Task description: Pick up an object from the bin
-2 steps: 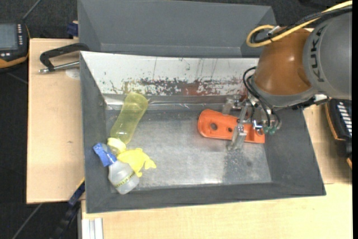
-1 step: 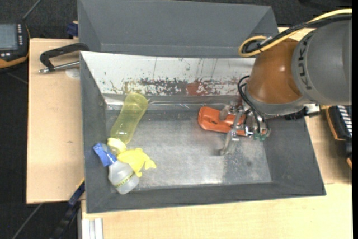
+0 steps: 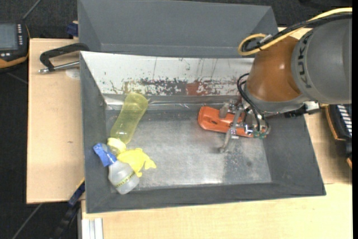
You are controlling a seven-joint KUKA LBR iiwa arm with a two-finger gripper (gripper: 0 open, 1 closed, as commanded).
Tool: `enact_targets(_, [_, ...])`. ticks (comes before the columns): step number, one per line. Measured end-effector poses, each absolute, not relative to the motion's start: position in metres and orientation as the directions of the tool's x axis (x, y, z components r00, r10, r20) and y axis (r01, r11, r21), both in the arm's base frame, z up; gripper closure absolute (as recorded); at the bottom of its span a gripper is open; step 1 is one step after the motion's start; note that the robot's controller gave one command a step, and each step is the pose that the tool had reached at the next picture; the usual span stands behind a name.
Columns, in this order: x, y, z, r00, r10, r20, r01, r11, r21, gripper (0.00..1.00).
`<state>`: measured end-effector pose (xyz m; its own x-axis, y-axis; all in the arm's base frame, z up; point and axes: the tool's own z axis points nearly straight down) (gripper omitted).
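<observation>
Fingers (image 3: 227, 137) apart, just right of the frame's centre, under the orange-covered wrist (image 3: 274, 78) reaching in from the right. Between them, the right end of an orange plastic thing (image 3: 214, 119), lying flat on the floor of the bin (image 3: 184, 190) close below the back wall; touching the fingers or not, cannot tell. One grey finger slanting toward the lower left, tip on or just over the floor. Well apart, at the left of the bin: a yellow-green see-through tube (image 3: 129, 116), tilted, lying along the left wall. Below it, in the lower left corner, a clear bottle (image 3: 122, 177) with a blue piece (image 3: 103, 153) at its upper-left end. Touching the bottle's upper right, a crumpled yellow scrap (image 3: 139, 159).
</observation>
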<state>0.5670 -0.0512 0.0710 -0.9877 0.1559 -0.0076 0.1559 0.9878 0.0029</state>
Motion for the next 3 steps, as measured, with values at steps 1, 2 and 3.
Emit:
enact_targets(1, [0.5655, -0.0514, 0.0704, -0.987, 0.162, -0.006, 0.162, 0.987, 0.003, 0.00])
enact_targets(2, [0.5682, -0.0504, 0.0718, -0.988, 0.155, -0.011, 0.155, 0.988, 0.004, 1.00])
enact_targets(3, [0.5682, -0.0504, 0.0718, -0.988, 0.154, -0.011, 0.154, 0.988, 0.004, 1.00])
